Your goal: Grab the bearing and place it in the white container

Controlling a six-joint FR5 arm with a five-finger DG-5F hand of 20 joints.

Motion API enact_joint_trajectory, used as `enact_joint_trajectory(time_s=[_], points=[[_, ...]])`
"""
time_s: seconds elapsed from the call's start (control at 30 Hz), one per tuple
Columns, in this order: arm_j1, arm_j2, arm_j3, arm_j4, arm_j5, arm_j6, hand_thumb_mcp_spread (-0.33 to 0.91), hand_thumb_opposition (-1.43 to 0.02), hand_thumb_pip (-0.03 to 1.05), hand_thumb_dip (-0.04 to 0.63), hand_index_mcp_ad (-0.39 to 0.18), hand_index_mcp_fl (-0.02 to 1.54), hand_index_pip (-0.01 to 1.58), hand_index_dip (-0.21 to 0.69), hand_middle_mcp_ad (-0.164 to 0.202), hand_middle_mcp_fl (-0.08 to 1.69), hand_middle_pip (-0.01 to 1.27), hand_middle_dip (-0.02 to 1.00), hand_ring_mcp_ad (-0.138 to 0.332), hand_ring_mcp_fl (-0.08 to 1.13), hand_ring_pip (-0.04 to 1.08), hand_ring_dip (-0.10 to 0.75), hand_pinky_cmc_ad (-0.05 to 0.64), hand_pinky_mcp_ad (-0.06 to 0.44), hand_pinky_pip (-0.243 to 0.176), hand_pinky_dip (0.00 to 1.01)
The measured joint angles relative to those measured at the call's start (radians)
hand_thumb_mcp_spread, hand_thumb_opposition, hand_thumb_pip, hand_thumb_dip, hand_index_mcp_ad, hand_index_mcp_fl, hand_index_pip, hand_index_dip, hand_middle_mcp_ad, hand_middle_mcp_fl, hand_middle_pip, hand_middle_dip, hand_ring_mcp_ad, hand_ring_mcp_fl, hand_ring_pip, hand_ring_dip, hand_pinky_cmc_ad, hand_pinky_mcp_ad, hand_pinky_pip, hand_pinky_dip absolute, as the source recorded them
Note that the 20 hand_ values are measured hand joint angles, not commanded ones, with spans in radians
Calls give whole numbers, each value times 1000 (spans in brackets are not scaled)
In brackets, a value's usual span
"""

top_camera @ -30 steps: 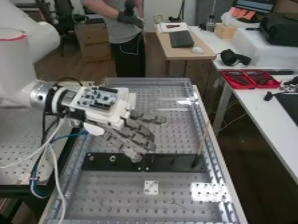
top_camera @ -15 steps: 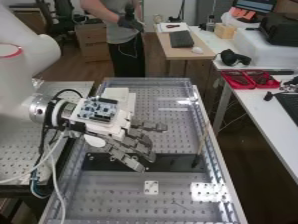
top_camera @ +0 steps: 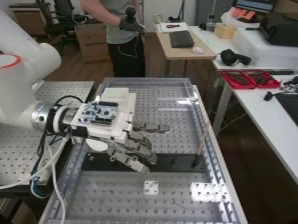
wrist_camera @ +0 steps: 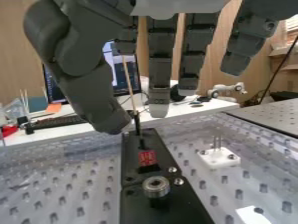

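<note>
The hand (top_camera: 136, 147) hangs over the left part of a black bar (top_camera: 176, 161) in the high view, palm side down, with its fingers extended and apart. In the wrist view the hand (wrist_camera: 93, 95) has its thumb and fingers hanging loosely, holding nothing. A round metal bearing (wrist_camera: 156, 186) stands upright on a post on the black bar (wrist_camera: 183, 207), below the fingertips and apart from them. Behind the hand, a white box-like thing (top_camera: 117, 94) lies on the perforated bench; whether it is the container I cannot tell.
A red part (wrist_camera: 148, 158) and a thin upright stick (wrist_camera: 128, 82) stand along the bar. Beside the bar is a white block with pins (wrist_camera: 219, 157). A white plate (top_camera: 151, 187) lies at the bench's near part. Clear raised edging (top_camera: 216, 165) runs along the bench's right side.
The hand has shifted toward the bench's near end, its fingertips now past the bar's near edge in the high view. Its fingers stay extended.
</note>
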State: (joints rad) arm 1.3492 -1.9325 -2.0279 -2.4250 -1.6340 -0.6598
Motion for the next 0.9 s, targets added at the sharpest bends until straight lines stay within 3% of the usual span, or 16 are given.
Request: enact_joint_trajectory(time_s=[0.1, 0.57, 0.7, 0.83, 0.9], points=[[-6, -10, 3, -1, -8, -1, 520, -820, 752, 298, -103, 31, 101, -126, 49, 293, 700, 641, 75, 253, 188, 501, 346, 278, -28, 182], [-28, -48, 15, 23, -39, 11, 548, -834, 749, 298, -120, 37, 105, -138, 47, 293, 787, 703, 68, 262, 284, 531, 347, 278, -28, 182], [-36, -57, 18, 31, -52, 19, 567, -848, 749, 298, -124, 52, 105, -138, 42, 298, 792, 721, 66, 262, 330, 545, 347, 281, -10, 183], [-40, -62, 17, 37, -60, 25, 565, -848, 749, 298, -124, 52, 105, -138, 42, 234, 822, 733, 68, 248, 332, 546, 347, 269, 3, 183], [-42, -64, 12, 52, -65, 25, 562, -850, 759, 316, -124, 52, 105, -138, 44, 175, 850, 747, 73, 215, 396, 560, 347, 269, 2, 183]])
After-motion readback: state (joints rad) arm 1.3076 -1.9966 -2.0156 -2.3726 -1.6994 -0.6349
